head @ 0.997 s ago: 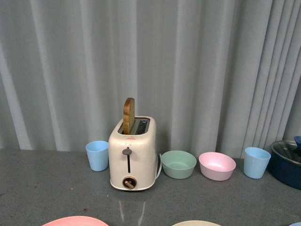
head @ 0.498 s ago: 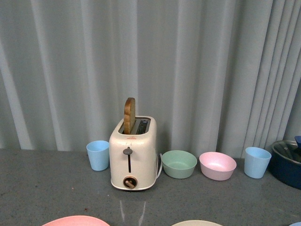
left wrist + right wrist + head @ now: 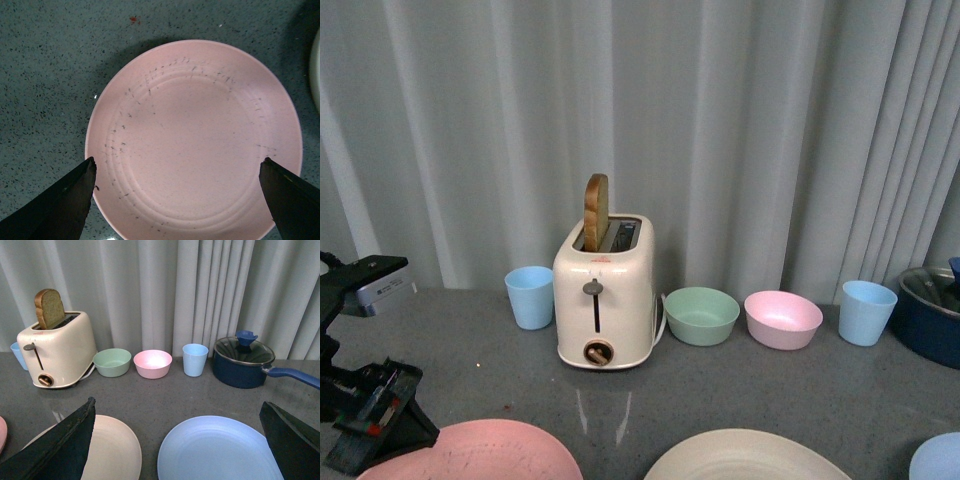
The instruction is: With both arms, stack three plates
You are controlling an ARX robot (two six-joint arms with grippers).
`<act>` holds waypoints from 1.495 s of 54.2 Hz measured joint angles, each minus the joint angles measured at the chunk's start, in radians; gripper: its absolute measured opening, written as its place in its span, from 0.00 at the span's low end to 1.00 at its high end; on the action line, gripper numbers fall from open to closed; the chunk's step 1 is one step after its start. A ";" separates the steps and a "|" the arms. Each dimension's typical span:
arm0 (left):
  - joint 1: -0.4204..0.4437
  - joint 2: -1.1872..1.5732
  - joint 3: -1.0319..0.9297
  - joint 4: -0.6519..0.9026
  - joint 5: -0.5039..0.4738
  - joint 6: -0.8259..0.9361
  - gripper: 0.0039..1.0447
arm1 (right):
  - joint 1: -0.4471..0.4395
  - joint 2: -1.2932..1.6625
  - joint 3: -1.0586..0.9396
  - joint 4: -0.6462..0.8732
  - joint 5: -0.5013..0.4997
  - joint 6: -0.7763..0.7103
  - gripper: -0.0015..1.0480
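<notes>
Watching the front view, I see my left arm [image 3: 365, 405] has swung in at eight o'clock, where a second ago no arm showed, and the view now takes in far more of the near surface [image 3: 800, 400]. The left tool [image 3: 177, 162] hangs released above the pink plate [image 3: 195, 140], its fingers [image 3: 60, 205] spread wide to either side of the rim and, as far as I can judge, not touching it. That plate lies flat at seven o'clock, the cream plate [image 3: 100, 450] at six, the blue plate [image 3: 220, 452] at five, none overlapping. The right tool [image 3: 177, 405] is likewise released, gripping nothing. I judge stacking has not begun; the first pick is being lined up.
</notes>
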 joint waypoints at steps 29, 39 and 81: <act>0.149 0.276 0.175 -0.101 -0.029 0.117 0.94 | 0.000 0.000 0.000 0.000 0.000 0.000 0.93; 0.151 0.323 0.175 -0.079 -0.031 0.113 0.94 | 0.000 0.000 0.000 0.000 0.000 0.000 0.93; 0.093 0.339 0.110 0.007 -0.093 0.117 0.37 | 0.000 0.000 0.000 0.000 0.000 0.000 0.93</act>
